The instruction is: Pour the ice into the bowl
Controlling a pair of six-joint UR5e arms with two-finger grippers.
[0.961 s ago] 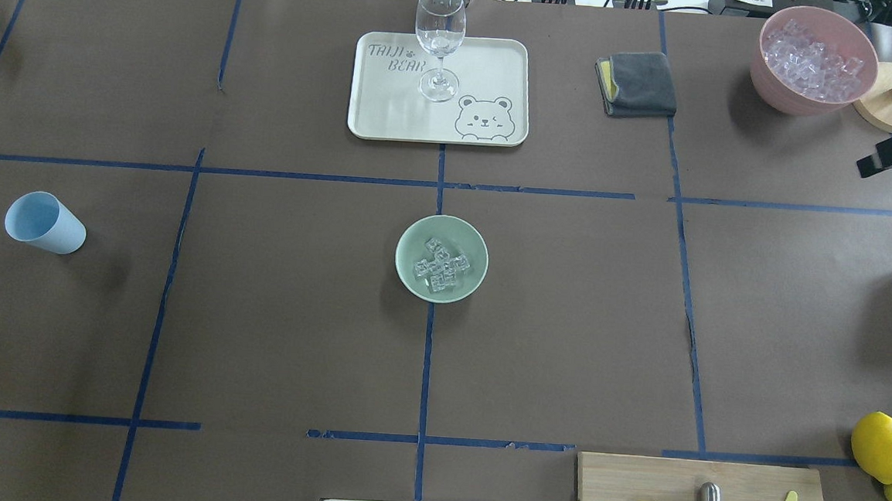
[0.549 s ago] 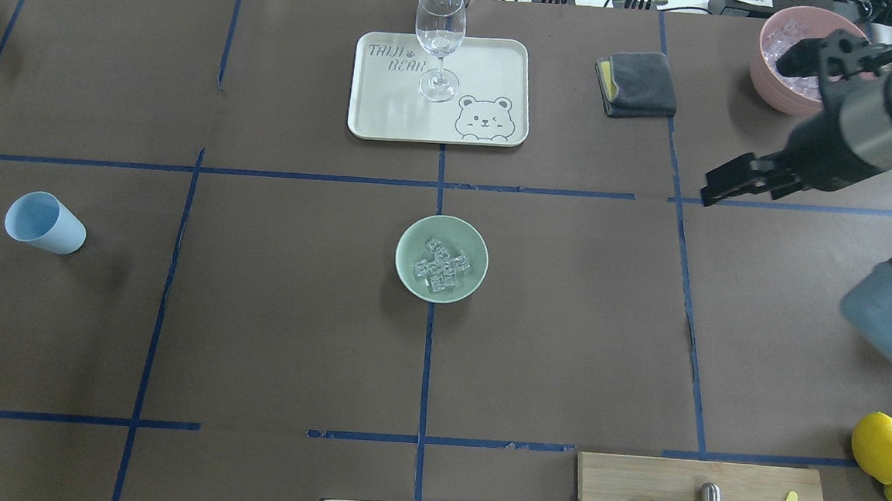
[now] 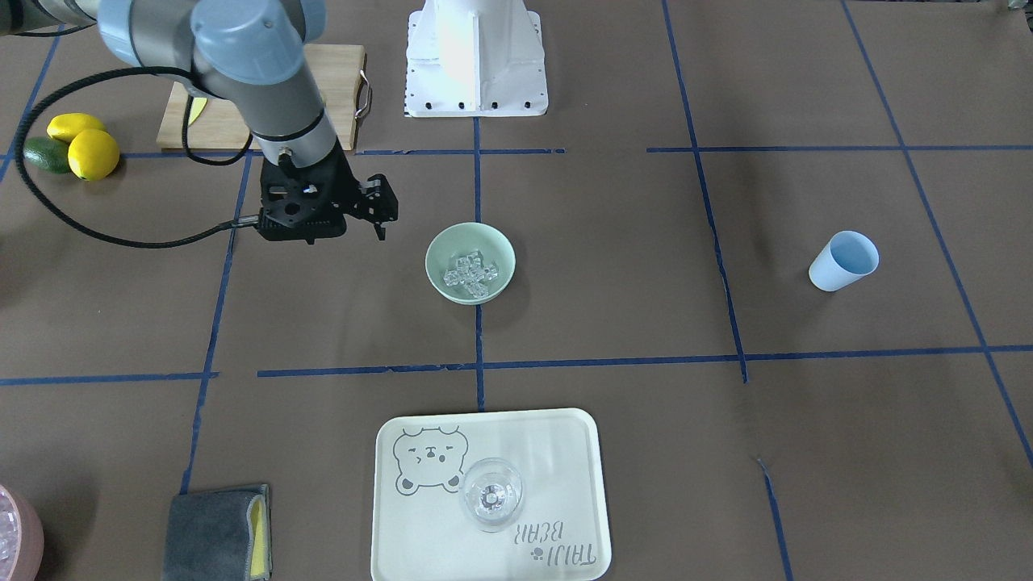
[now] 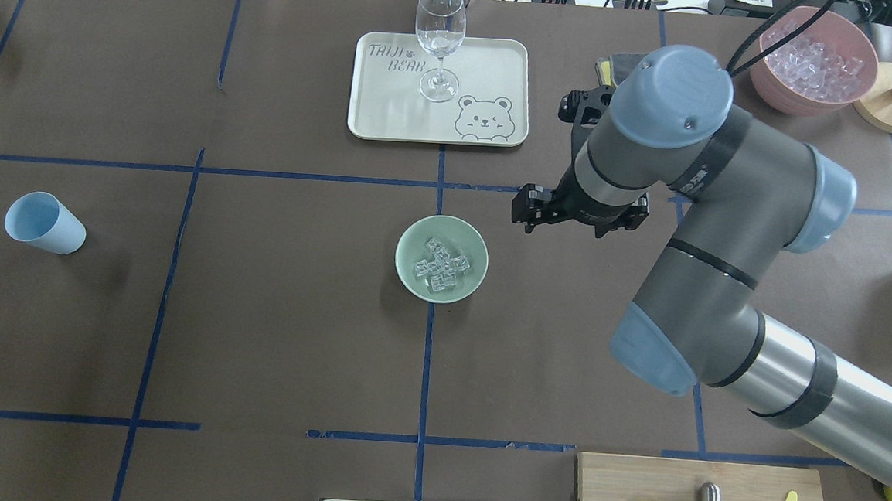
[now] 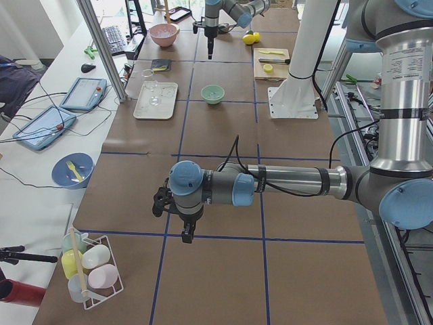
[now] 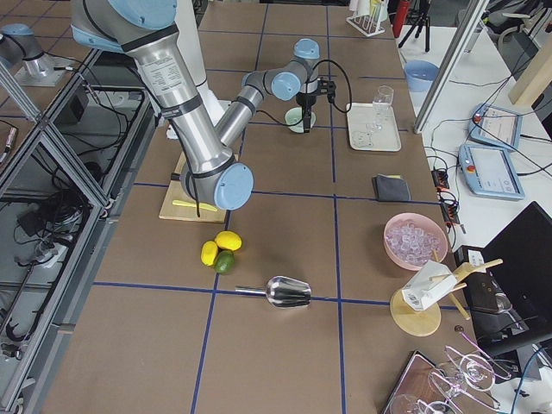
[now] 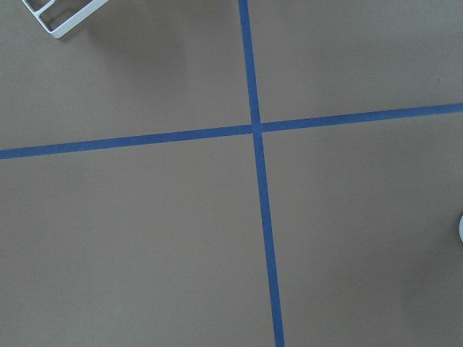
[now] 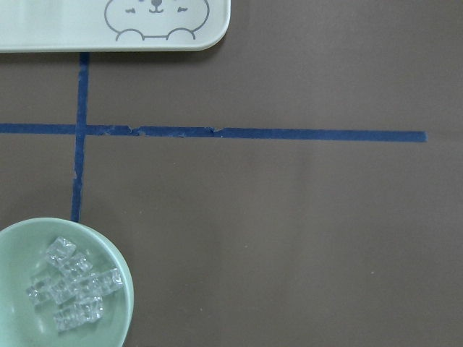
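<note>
Evidently the ice (image 4: pixel 440 267) already lies in the green bowl (image 4: pixel 409 240) at mid-table, so the right gripper (image 3: pixel 382 224) hangs just beside it carrying nothing, its fingers open.

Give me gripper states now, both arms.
Left gripper: cannot be told, seen only from the side.
Right gripper: nothing visibly held; open.

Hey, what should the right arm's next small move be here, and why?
Probably move the right gripper to the bowl's rim to grip it: the ice already lies inside it, and the gripper hangs open beside the rim, holding nothing to pour.
</note>
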